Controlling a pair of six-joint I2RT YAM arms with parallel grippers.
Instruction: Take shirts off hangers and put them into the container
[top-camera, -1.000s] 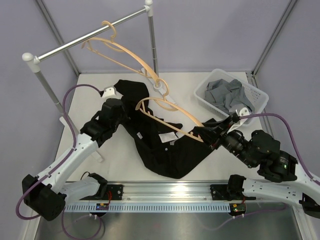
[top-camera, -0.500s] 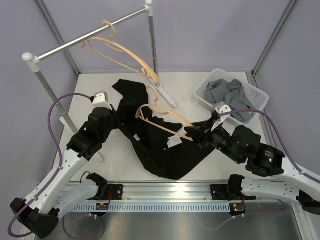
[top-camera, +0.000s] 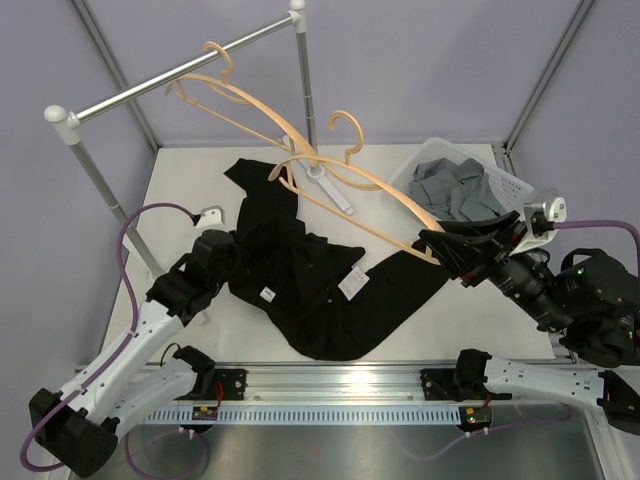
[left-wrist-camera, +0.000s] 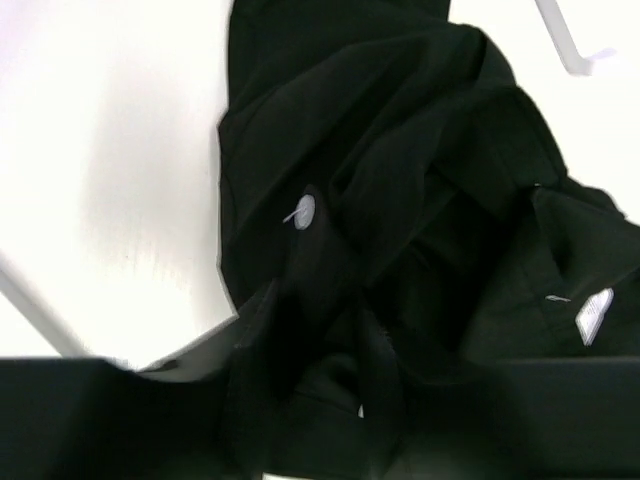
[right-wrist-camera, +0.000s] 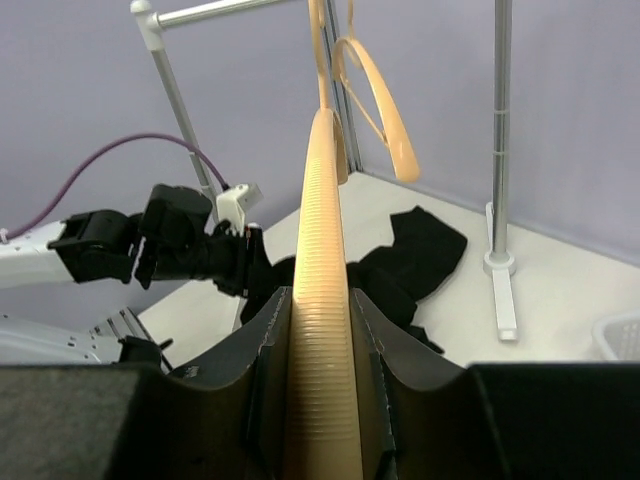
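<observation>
Clamping the end of one tan hanger (right-wrist-camera: 322, 200), our right gripper (right-wrist-camera: 318, 300) holds it raised above the table (top-camera: 190, 185). Our left gripper (left-wrist-camera: 320, 360) is raised over the edge of the crumpled black shirt (top-camera: 310, 290) lying on the table, and we cannot tell whether its jaws pinch cloth. The grey shirt (top-camera: 455, 190) fills the container (top-camera: 516, 186). The second hanger (top-camera: 235, 100) hangs on the rail (top-camera: 130, 95).

Hanger (top-camera: 392, 195) (raised) between shirt (top-camera: 310, 290) and basket (top-camera: 505, 178)
</observation>
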